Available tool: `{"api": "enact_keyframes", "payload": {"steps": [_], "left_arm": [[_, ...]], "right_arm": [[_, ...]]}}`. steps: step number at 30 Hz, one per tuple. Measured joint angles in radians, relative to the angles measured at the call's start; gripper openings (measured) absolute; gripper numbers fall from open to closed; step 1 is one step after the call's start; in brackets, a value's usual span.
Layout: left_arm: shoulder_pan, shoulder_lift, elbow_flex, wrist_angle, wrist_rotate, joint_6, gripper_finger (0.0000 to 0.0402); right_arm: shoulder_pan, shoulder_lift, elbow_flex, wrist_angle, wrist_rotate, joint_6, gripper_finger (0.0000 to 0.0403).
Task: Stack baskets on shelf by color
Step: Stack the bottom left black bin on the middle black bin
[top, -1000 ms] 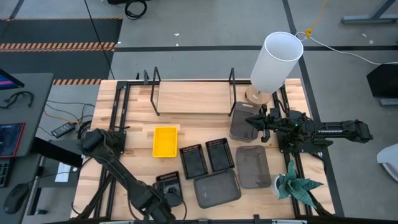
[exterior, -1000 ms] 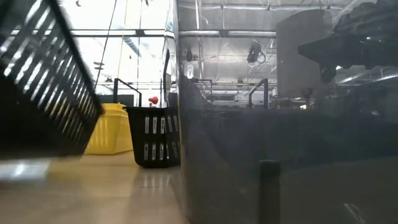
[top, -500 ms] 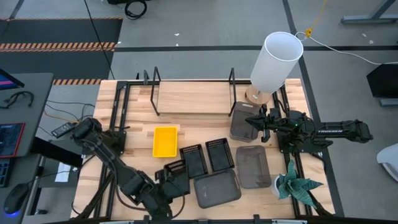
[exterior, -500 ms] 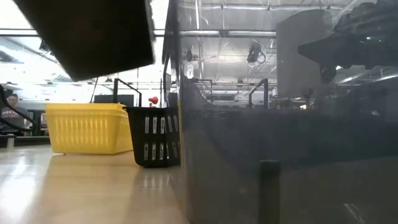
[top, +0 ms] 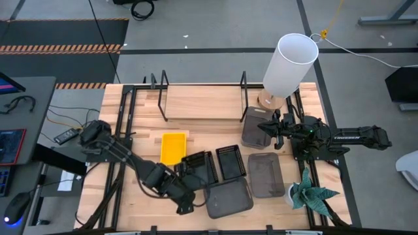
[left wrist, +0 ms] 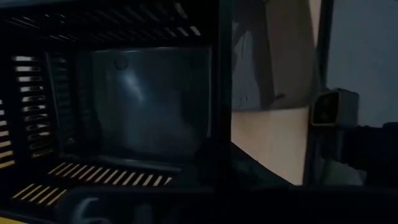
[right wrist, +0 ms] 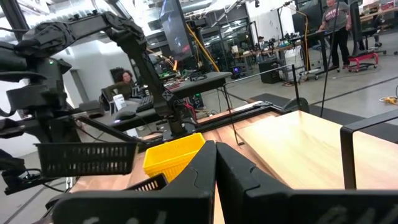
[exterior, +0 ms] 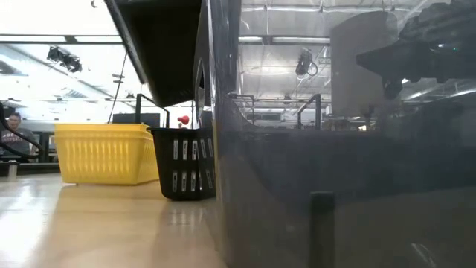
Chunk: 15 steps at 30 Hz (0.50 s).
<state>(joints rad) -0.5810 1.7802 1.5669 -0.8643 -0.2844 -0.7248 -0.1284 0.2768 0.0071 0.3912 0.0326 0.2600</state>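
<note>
Baskets lie spread over the lower half of the tabletop (top: 140, 111) in the high view: a yellow basket (top: 173, 148) left of centre, two black mesh baskets side by side at centre, the left one (top: 202, 167) partly covered and the right one (top: 230, 162) clear, then three dark grey ones, one at lower centre (top: 228, 198), one to its right (top: 266, 174), and one higher up (top: 255, 126) at the right end of the shelf (top: 202, 103), the pale board with black brackets across the upper middle of the frame. The left gripper (top: 185, 175) reaches in from the lower left with its fingers pinched tight on the rim of a third black mesh basket (top: 191, 164), which hangs lifted over the left black basket on the tabletop; in the right wrist view this carried basket (right wrist: 87, 158) shows at the left, above the wood, beside the yellow one (right wrist: 174, 155). The right gripper (top: 264, 126) sits at right of centre over the grey basket beside the shelf, its fingers (right wrist: 199, 165) pressed together; whether they grip that basket's edge I cannot tell. A white lampshade (top: 289, 64) stands at upper right, a small green plant (top: 310, 194) at lower right.
</note>
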Motion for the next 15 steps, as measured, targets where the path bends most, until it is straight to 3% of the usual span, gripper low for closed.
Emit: {"api": "enact_keyframes", "payload": {"steps": [7, 15], "left_arm": [[0.051, 0.019, 0.0, 0.005, 0.009, 0.044, 0.0006], [0.096, 0.09, 0.0, 0.024, 0.106, 0.083, 0.0006]], "right_arm": [[0.0, 0.0, 0.0, 0.0, 0.0, 0.0, 0.0014], [0.0, 0.0, 0.0, 0.004, 0.0, 0.0, 0.0014]]}}
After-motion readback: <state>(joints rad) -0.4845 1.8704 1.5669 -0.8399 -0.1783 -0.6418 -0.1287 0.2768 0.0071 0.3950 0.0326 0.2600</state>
